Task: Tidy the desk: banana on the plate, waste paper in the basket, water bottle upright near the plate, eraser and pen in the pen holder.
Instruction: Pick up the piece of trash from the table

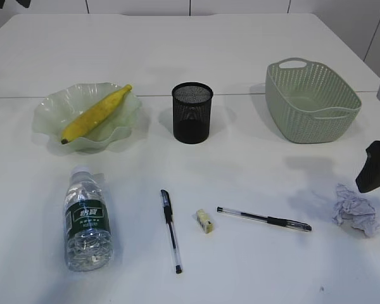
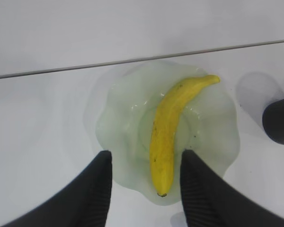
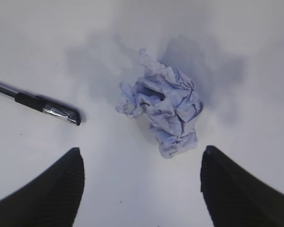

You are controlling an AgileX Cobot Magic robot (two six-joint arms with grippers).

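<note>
The yellow banana (image 1: pixel 95 114) lies in the pale-green wavy plate (image 1: pixel 50 104) at the back left. My left gripper (image 2: pixel 146 161) hovers open above it, holding nothing; the banana (image 2: pixel 170 127) rests in the plate (image 2: pixel 123 109) below. The water bottle (image 1: pixel 87 221) lies on its side at the front left. Two pens (image 1: pixel 170 231) (image 1: pixel 264 219) and the eraser (image 1: pixel 204 221) lie on the desk in front of the black mesh pen holder (image 1: pixel 192 113). My right gripper (image 3: pixel 141 161) stands open just short of the crumpled waste paper (image 3: pixel 165 106), not touching it.
The sage-green basket (image 1: pixel 311 101) stands at the back right, behind the waste paper (image 1: pixel 354 210). The right arm (image 1: pixel 375 166) shows at the right edge. One pen's tip (image 3: pixel 47 105) lies left of the paper. The pen holder (image 2: pixel 279 120) stands right of the plate.
</note>
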